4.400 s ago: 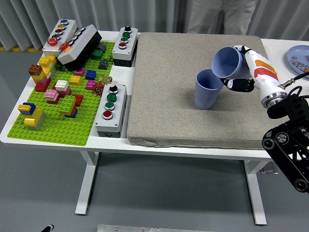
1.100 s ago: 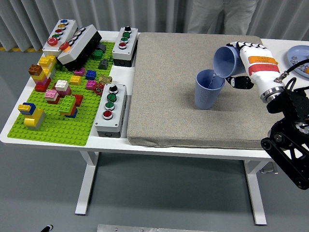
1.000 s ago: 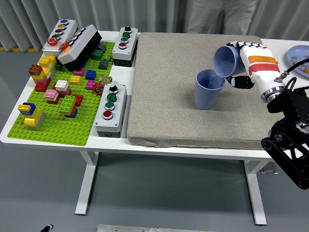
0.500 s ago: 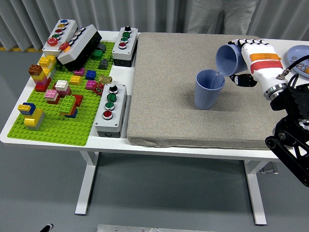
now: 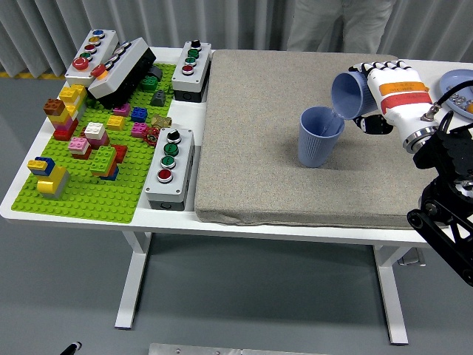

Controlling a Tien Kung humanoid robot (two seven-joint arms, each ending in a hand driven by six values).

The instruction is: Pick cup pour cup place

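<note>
A blue cup [image 5: 319, 137] stands upright on the grey mat [image 5: 251, 140], right of its middle. My right hand [image 5: 380, 92], white with orange bands, is shut on a second blue cup [image 5: 352, 94]. That cup is tilted on its side with its mouth facing left, just above and to the right of the standing cup's rim. My left arm does not show.
A green baseplate [image 5: 89, 185] with several toy bricks fills the table's left. Button boxes [image 5: 170, 164] stand beside it and at the back [image 5: 192, 68]. A light blue plate [image 5: 457, 85] lies at the far right. A person [image 5: 336, 22] stands behind the table.
My right hand with the tilted cup has stayed almost in place, close to the standing cup's rim. The standing cup has stayed put.
</note>
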